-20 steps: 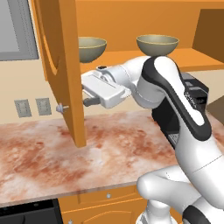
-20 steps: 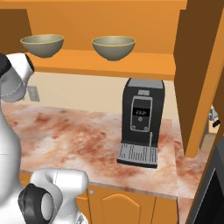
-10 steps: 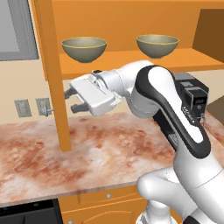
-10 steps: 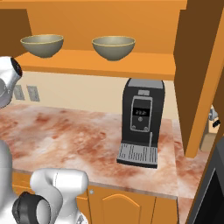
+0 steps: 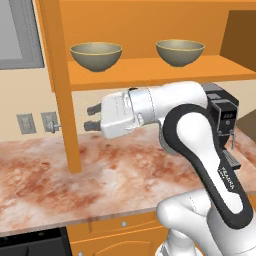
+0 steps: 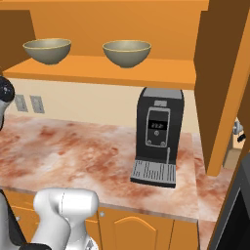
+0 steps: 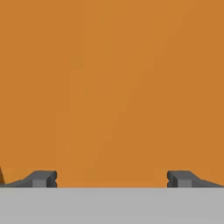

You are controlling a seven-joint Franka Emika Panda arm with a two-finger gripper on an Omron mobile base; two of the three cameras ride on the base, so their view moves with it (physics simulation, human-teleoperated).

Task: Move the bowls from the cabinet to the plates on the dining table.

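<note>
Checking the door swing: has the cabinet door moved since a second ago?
Yes. The cabinet door has swung further left, away from the bowls on the shelf.

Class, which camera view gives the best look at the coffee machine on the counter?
The right base view: the coffee machine stands whole and unblocked, display and drip tray facing the camera. In the left base view the arm covers most of it. The hand view faces orange wood.

surface: flat orange wood [image 7: 113,83] across the frame, faint vertical grain; no edge seen
finger tips: two dark tips [image 7: 43,178] low down, set wide apart; nothing between them
</note>
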